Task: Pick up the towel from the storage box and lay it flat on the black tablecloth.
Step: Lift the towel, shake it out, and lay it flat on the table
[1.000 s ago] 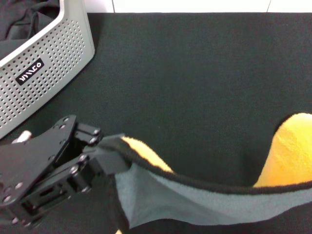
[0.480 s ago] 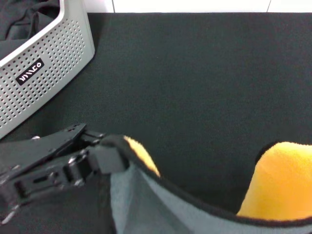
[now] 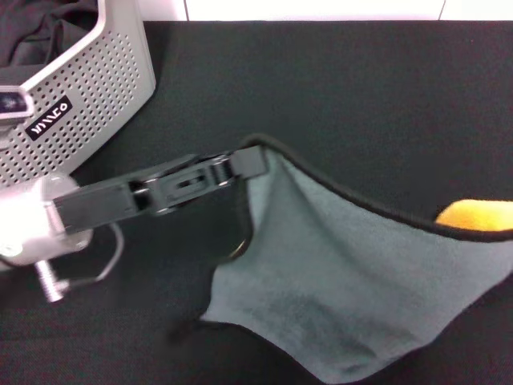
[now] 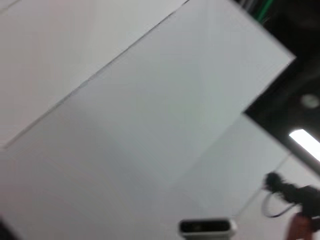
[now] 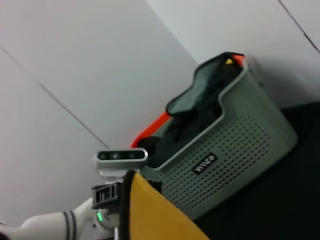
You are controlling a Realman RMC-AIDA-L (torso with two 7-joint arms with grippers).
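Tablecloth, the black tablecloth [image 3: 361, 96], fills nearly the whole head view, from just below the top edge down to the bottom. The towel [image 3: 353, 281] is out of the box and hangs over the cloth in the lower right of the frame, grey-green face showing, its black trim running from the centre out to the right edge, where a fold of the yellow face shows. Its lower corner droops toward the bottom of the frame; whether it touches the cloth cannot be told. The storage box [image 3: 88, 96], light grey with perforated walls and a small black label, sits in the upper left corner with dark cloth [image 3: 48, 24] inside it. The left gripper [image 3: 248, 163] reaches in from the left edge to the centre, its fingers closed on the towel's upper corner. The right gripper itself is not visible; the right wrist view shows yellow towel close to the lens, so whether its fingers are open or closed cannot be told.
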